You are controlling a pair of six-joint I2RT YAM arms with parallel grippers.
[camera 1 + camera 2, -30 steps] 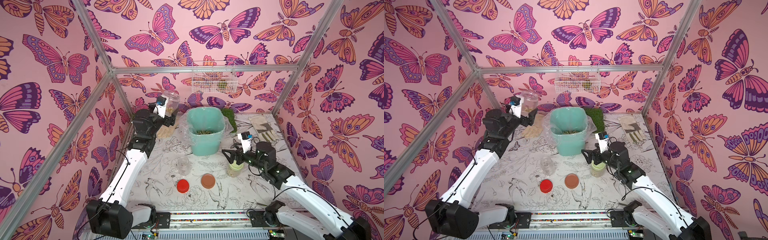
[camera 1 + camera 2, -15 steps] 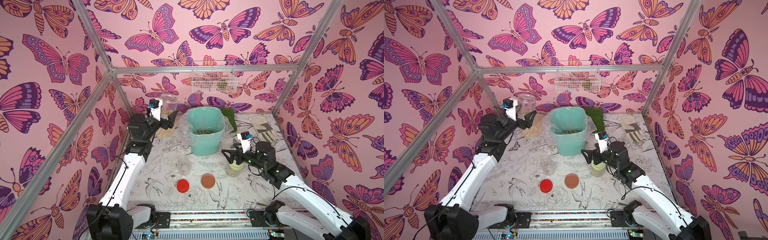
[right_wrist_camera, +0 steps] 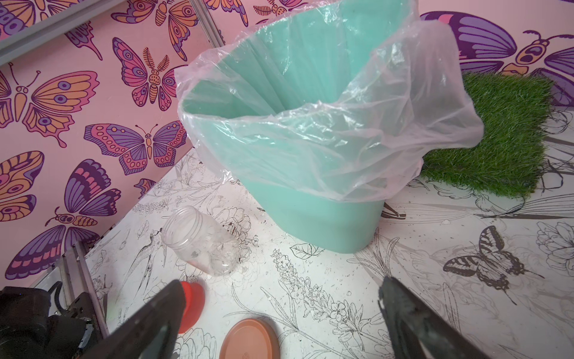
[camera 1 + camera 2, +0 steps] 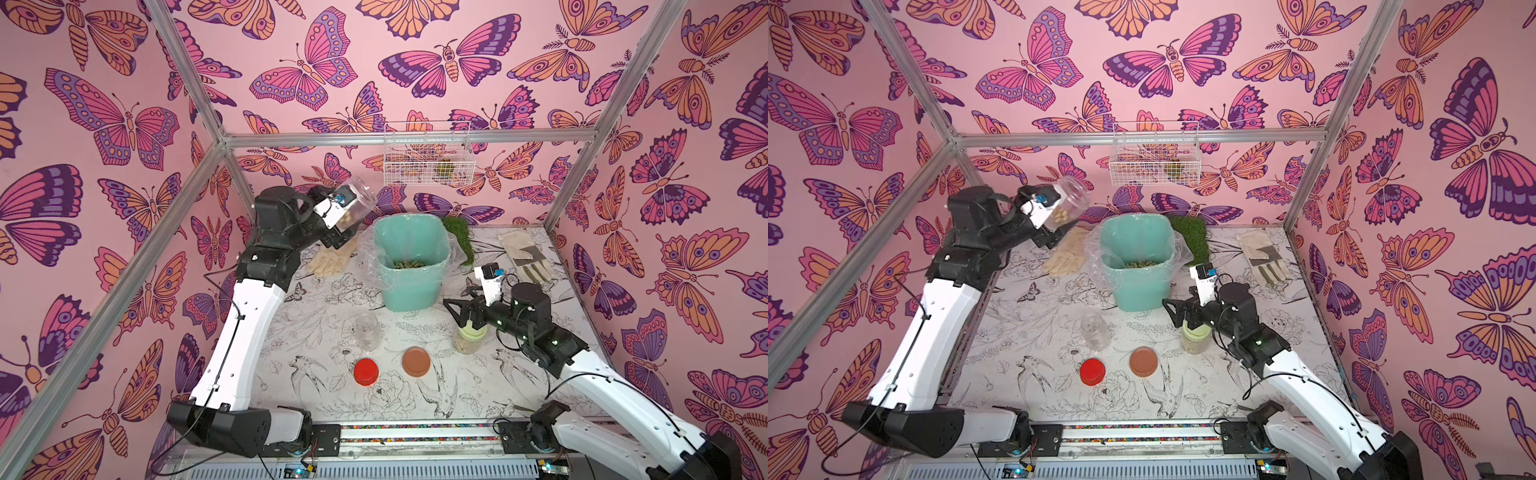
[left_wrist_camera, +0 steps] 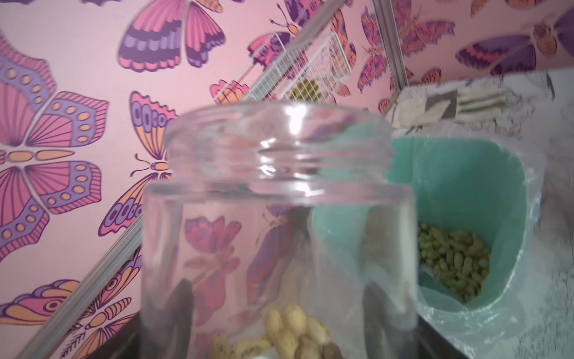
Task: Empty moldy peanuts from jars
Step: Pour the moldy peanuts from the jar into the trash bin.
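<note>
Pink butterfly walls [image 4: 124,124] are seen all round, and a white tabletop [image 4: 316,316] inked with flowers is spread below. The left gripper [image 4: 341,226] is clamped on a tilted open jar [image 4: 358,199], moldy peanuts [image 5: 292,329] pooled inside. A teal bin [image 4: 411,291] holding more is found just beside it. The right gripper [image 3: 282,289] is spread wide over a green-lidded jar [image 4: 469,338]. Three jars are counted, the empty jar [image 4: 367,330] to that gripper's left. Two loose lids are counted, a red lid [image 4: 365,371] and a brown lid [image 4: 416,361], and two gloves [image 4: 332,259].

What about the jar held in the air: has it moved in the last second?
Yes. The lifted jar has swung closer to the teal bin, its mouth now tipped toward it.
</note>
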